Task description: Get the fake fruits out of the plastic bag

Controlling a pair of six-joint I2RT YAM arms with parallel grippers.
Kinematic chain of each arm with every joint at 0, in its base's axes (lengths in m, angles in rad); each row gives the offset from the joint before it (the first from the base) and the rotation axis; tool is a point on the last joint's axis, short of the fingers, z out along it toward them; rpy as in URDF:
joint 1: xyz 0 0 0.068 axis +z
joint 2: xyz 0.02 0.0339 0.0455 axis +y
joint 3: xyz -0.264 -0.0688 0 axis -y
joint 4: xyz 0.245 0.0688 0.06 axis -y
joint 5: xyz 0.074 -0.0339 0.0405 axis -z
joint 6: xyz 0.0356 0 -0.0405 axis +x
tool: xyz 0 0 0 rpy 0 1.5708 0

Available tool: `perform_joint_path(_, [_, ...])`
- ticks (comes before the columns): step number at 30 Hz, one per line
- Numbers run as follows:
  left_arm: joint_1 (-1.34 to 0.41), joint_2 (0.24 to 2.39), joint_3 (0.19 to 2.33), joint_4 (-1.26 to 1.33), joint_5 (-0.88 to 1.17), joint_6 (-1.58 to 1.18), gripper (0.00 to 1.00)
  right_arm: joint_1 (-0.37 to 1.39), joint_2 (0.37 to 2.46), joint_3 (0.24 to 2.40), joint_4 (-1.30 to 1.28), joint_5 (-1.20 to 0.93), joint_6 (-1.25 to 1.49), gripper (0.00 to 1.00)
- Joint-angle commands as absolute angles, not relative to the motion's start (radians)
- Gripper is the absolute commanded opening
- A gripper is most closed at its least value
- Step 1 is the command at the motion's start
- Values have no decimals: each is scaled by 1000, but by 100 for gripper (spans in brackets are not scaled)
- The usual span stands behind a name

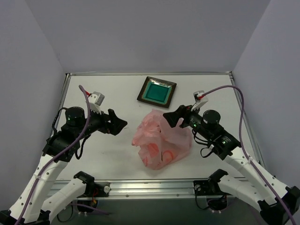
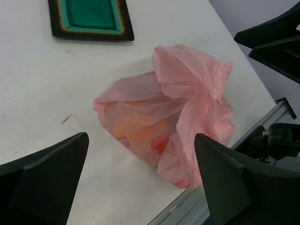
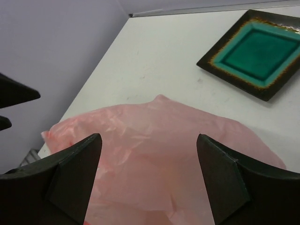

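The plastic bag (image 1: 161,140) was seen crumpled in a heap on the table (image 1: 103,154), on the near side of the teal plate (image 1: 157,92) and apart from it. The left tool (image 1: 121,124) was held to the bag's left, clear of it, its jaws spread wide and turned toward it. The right tool (image 1: 173,118) was poised over the bag's upper right edge, jaws likewise apart; contact could not be told. Both arms were bent at the elbow and angled inward. Only orange tints were made out through the plastic.
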State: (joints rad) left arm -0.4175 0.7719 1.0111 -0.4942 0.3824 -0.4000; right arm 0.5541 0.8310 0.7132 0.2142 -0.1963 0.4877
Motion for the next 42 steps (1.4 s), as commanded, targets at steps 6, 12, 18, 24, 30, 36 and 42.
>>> perform_joint_path(6, [-413,690,960,-420,552,-436,94,894,922,902,192,116,333,78])
perform_joint_path(12, [-413,678,924,-433,603,-466,94,1130,1034,943,173,345,298,78])
perform_joint_path(18, [-413,670,865,-324,698,-540,94,1299,1181,1031,132,573,265,97])
perform_joint_path(24, [-414,686,822,-291,713,-571,94,1304,1201,1037,129,745,316,87])
perform_joint_path(30, [-413,693,781,-259,687,-598,94,1284,1219,1032,121,759,340,70])
perform_joint_path(36, [-423,744,752,-158,739,-647,94,1230,1206,1011,118,733,400,45])
perform_joint_path(42, [-472,814,723,-32,724,-693,94,1149,1095,951,83,732,471,11])
